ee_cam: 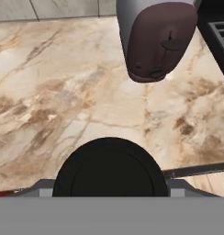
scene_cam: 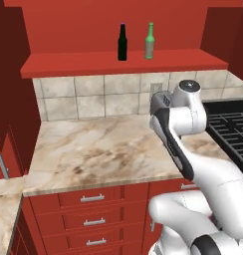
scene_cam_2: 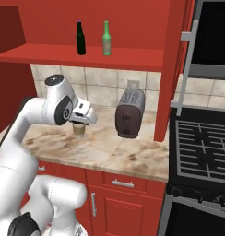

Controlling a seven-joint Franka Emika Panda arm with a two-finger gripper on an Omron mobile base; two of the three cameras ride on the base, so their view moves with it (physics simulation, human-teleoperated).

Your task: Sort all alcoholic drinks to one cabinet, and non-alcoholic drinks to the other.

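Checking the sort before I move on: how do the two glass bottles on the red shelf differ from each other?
The dark bottle is near-black with a purple cap; the green bottle is translucent green with a pale label. The dark bottle stands to the left of the green bottle in both base views, apart from it. Both are slim, upright, about the same height, and share the same red shelf.

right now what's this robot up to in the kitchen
It is sorting drinks. The dark bottle and green bottle already stand side by side on the open cabinet shelf. The gripper holds the lidded paper cup above the counter, beside the toaster.
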